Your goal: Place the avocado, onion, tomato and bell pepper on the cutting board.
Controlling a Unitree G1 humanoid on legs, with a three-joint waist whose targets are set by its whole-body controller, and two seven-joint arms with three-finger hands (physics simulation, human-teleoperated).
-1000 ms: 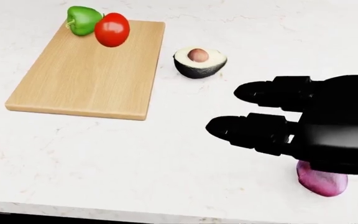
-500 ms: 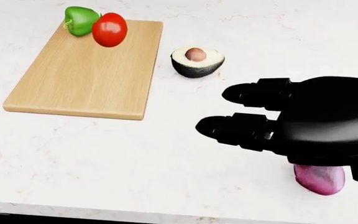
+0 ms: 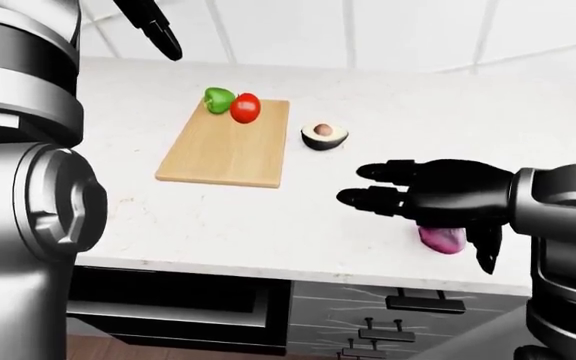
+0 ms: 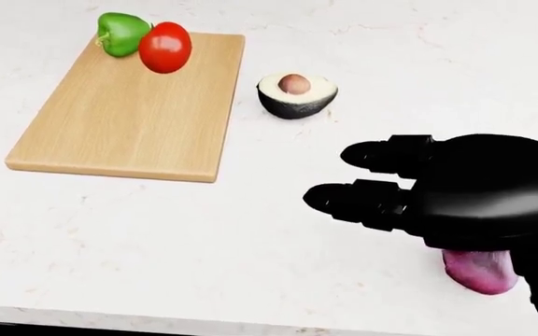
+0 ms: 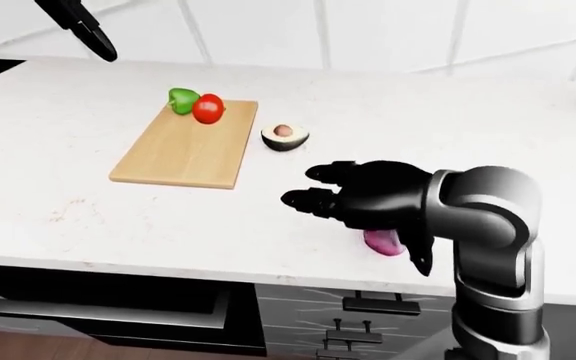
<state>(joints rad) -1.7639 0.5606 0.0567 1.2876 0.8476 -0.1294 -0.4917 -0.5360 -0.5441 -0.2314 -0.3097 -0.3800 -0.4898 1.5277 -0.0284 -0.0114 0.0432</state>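
Purple onion, left-eye view: one purple-red rounded onion [image 3: 442, 239] lies on the white marble worktop [image 3: 268, 217] near its lower edge, right of everything else and well apart from the board. The black three-finger right hand [image 3: 423, 196] hangs just above it, fingers spread and pointing left, holding nothing.
Left hand, left-eye view: only a dark fingertip of the left hand [image 3: 158, 34] shows at the top left corner, so I cannot tell how its fingers stand.
Board, head view: one pale wooden rectangular cutting board [image 4: 110, 133] sits toward the worktop's upper left. One glossy red tomato [image 4: 165, 46] and one green bell pepper [image 4: 119, 32] rest touching at its top edge.
Avocado, head view: one halved dark-skinned avocado with a brown pit [image 4: 296, 93] sits cut face up, just beside the board's right edge but off it.
Count, right-eye view: two of four things on the board, two still on the bare worktop.
Handling, a judgement: the onion looks firm, light, smooth-skinned and apt to roll, so fingers should close round its widest middle from above. The avocado is softer; hold its skin sides, not the cut face.
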